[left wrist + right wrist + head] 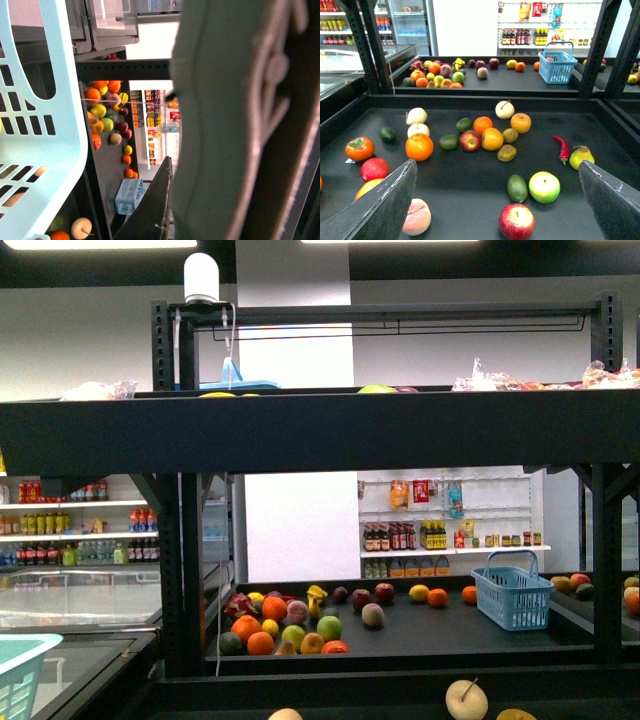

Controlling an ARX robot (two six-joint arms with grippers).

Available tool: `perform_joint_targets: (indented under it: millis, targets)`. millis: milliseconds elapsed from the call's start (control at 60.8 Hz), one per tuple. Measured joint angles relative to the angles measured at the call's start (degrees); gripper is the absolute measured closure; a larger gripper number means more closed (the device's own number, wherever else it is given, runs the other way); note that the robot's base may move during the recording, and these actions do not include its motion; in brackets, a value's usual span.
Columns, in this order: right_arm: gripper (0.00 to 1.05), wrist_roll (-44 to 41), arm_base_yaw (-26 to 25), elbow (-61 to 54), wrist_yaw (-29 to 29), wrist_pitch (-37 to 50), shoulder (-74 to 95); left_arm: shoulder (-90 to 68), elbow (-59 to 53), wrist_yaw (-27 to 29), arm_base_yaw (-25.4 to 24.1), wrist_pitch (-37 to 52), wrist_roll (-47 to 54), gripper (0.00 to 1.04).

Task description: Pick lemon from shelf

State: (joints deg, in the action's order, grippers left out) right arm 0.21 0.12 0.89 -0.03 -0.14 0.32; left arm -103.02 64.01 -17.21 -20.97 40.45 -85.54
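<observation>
shelf (pixel 300 430): black rack, several tray tiers. The top tier's front lip blocks its contents in front view; only slivers of yellow and green, some plastic-bagged items and part of a blue basket show above it.
near tier (pixel 470 185): R arm's work area, fruit scattered loose. Front view crops it to 2-3 fruit tops at the bottom edge.
pale basket (pixel 45 125): fills the left side of the L wrist view and hides part of the scene there.
R fingers (pixel 385 205): spread wide, holding nothing, poised over the near tier.
L fingers (pixel 220 150): blurred bulk close to the lens. Can't tell the gap or whether anything's held.
lemon: not sure which it is. Best guess is the yellow-orange fruit (pixel 492 139) mid-tier, touching the red apple (pixel 470 140) and just beside a brown-green fruit (pixel 510 135). Could be an orange; colour is ambiguous at this res.
far yellow fruit (pixel 511 64): alt. candidate on the back tier, too small to tell.
how-to: confirm ID first. Come down from above w/ the fingers straddling the free sides, not the apple side. Close gently, since round fruit rolls, then lift straight up.
</observation>
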Motion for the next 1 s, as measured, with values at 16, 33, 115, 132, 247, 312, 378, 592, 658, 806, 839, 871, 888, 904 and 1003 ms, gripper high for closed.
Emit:
perform_joint_targets:
  millis: [16,33,115,132,247,312,378,592,658,806,839,871,888,904,1003]
  targets:
    - [0.07,0.0,0.0,0.0,0.0,0.0,0.0,-0.5,0.3,-0.2,-0.3,0.3,-0.1,0.95]
    - [0.07,0.0,0.0,0.0,0.0,0.0,0.0,-0.7,0.5,-0.3,-0.5,0.5,-0.1,0.95]
    - [0.07,0.0,0.0,0.0,0.0,0.0,0.0,-3.0,2.6,-0.7,-1.7,1.9,-0.4,0.95]
    - [0.07,0.0,0.0,0.0,0.0,0.0,0.0,-3.2,2.9,-0.7,-1.8,2.1,-0.4,0.95]
    - [0.07,0.0,0.0,0.0,0.0,0.0,0.0,-5.5,5.7,-1.0,-2.7,2.5,-0.7,0.96]
    - [0.07,0.0,0.0,0.0,0.0,0.0,0.0,-6.9,7.1,-1.4,-2.9,3.1,-1.0,0.96]
    - [0.07,0.0,0.0,0.0,0.0,0.0,0.0,-8.4,8.2,-2.1,-3.1,4.0,-1.4,0.96]
    - [0.07,0.0,0.0,0.0,0.0,0.0,0.0,-11.9,10.2,-3.7,-3.7,7.8,-2.6,0.97]
    - [0.07,0.0,0.0,0.0,0.0,0.0,0.0,-12.6,10.2,-4.3,-3.9,9.9,-3.3,0.98]
    - [0.07,0.0,0.0,0.0,0.0,0.0,0.0,-13.3,8.3,-5.3,-4.2,14.1,-4.3,0.98]
    - [0.07,0.0,0.0,0.0,0.0,0.0,0.0,-13.2,7.3,-5.4,-4.4,14.8,-4.0,0.93]
    - [0.07,0.0,0.0,0.0,0.0,0.0,0.0,-12.9,6.1,-5.3,-4.7,15.1,-3.5,0.86]
    - [0.07,0.0,0.0,0.0,0.0,0.0,0.0,-12.7,5.2,-5.4,-5.1,15.6,-3.5,0.80]
    - [0.07,0.0,0.0,0.0,0.0,0.0,0.0,-12.5,4.5,-5.3,-5.3,16.0,-3.6,0.77]
    - [0.07,0.0,0.0,0.0,0.0,0.0,0.0,-11.5,0.8,-5.9,-6.4,16.9,-3.5,0.51]
